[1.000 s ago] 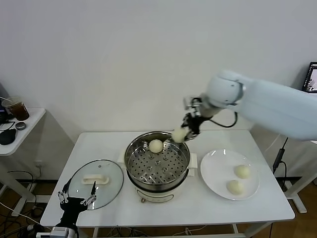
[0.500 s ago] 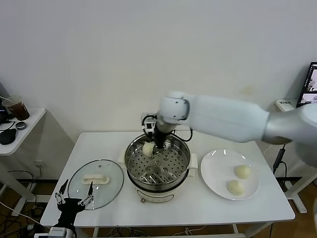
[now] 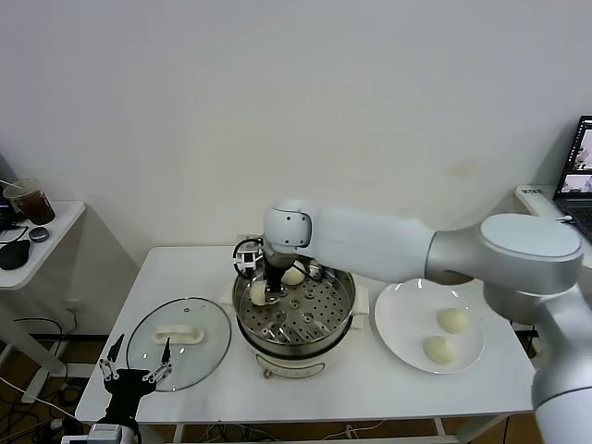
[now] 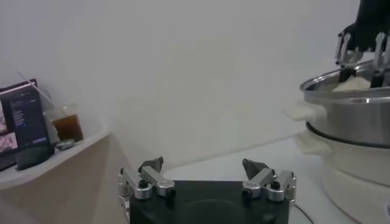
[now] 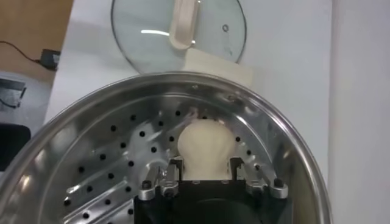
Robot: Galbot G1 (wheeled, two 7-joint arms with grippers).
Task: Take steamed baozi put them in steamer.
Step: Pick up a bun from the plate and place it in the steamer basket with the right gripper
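The steamer point(image 3: 298, 340) stands mid-table, a shiny pot with a perforated tray point(image 5: 103, 158). My right gripper point(image 3: 260, 294) reaches down into its left side and is opening to let go of a cream-white baozi point(image 5: 206, 145), which sits between the fingers on the tray. A second baozi point(image 3: 294, 276) lies at the back of the tray. Two more baozi point(image 3: 452, 320) point(image 3: 439, 349) rest on the white plate point(image 3: 404, 310) to the right. My left gripper point(image 4: 202, 164) hangs open and empty low at the table's front left corner point(image 3: 136, 373).
The glass lid point(image 3: 208, 350) with its white handle lies flat on the table left of the steamer. A small side table with a dark drink cup point(image 3: 32, 201) stands at the far left. A laptop shows at the right edge.
My right arm swung left from the steamer's right rim across the pot and lowered the held baozi into the left side. The left arm stayed put.
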